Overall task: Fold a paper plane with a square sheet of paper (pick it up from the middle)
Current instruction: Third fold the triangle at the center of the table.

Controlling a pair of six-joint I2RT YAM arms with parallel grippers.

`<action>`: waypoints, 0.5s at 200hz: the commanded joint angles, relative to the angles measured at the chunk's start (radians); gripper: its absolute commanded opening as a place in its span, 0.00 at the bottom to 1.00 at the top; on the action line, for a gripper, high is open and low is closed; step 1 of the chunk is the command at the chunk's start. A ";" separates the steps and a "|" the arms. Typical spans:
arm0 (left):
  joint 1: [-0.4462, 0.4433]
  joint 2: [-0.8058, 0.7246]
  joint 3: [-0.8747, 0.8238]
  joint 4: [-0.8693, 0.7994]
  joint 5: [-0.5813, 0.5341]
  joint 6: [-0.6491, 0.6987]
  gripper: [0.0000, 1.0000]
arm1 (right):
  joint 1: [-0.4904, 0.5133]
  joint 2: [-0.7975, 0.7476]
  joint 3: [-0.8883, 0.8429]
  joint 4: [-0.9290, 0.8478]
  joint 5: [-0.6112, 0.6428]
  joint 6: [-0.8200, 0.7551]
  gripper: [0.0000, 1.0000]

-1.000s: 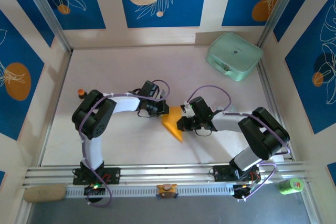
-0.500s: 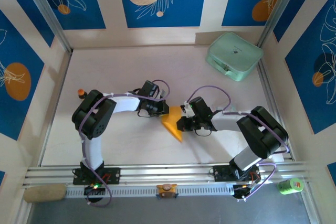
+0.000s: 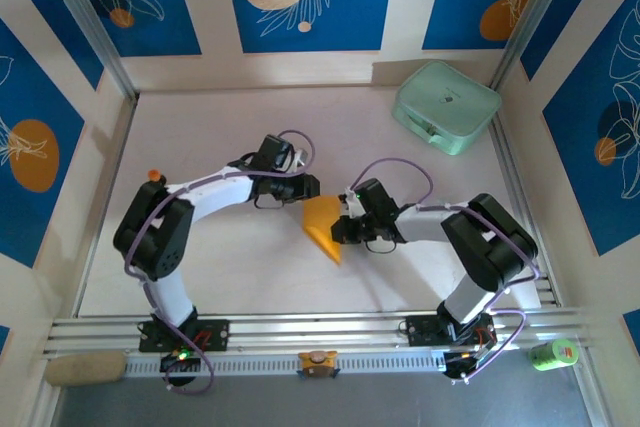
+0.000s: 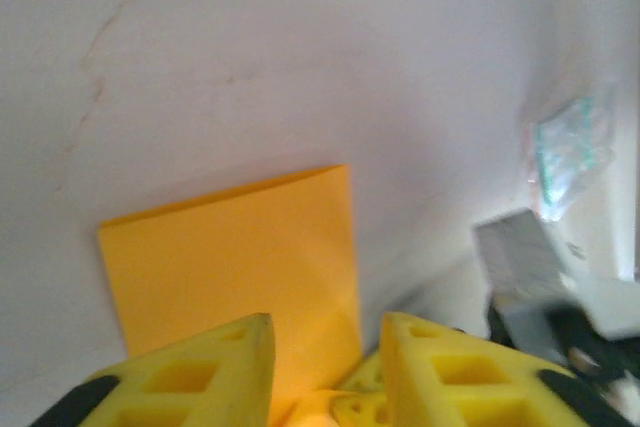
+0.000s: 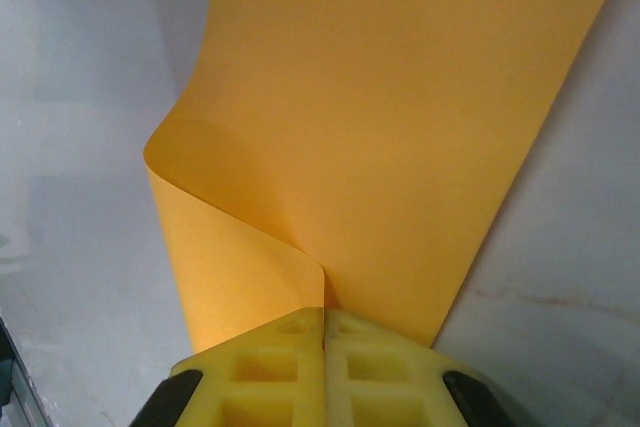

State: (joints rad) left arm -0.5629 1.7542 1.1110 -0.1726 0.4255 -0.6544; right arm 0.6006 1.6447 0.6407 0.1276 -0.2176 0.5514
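Curled orange sheet of paper (image 5: 400,127) between closed yellow jaws, pale table (image 5: 70,97) beneath.

1 thin orange-yellow folded paper sheet (image 3: 322,225), 1 mint-green rounded plastic case (image 3: 446,106), 1 small brown orange-capped bottle (image 3: 153,176), 2 white-and-black robot arms (image 3: 215,190) (image 3: 430,222), 1 green can (image 3: 552,352)

We saw the square sheet of paper (image 3: 322,226) in plain orange-yellow, unmarked. The left gripper (image 4: 325,325) and right gripper (image 5: 323,317) had yellow fingers with black trim. The arms (image 3: 215,192) were white and black, their cables (image 3: 290,134) purple. The case (image 3: 446,106) was mint green and the table (image 3: 230,127) off-white. The wall panels (image 3: 350,17) were blue with white leaf outlines and cream and orange discs.
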 commanded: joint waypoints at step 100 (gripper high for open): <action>-0.071 -0.067 -0.391 0.576 0.129 -0.404 0.00 | -0.036 0.070 0.038 -0.038 0.007 -0.015 0.00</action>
State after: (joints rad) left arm -0.6197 1.6611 0.7437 0.2264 0.5285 -0.9611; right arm 0.5728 1.6878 0.6819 0.1379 -0.2325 0.5499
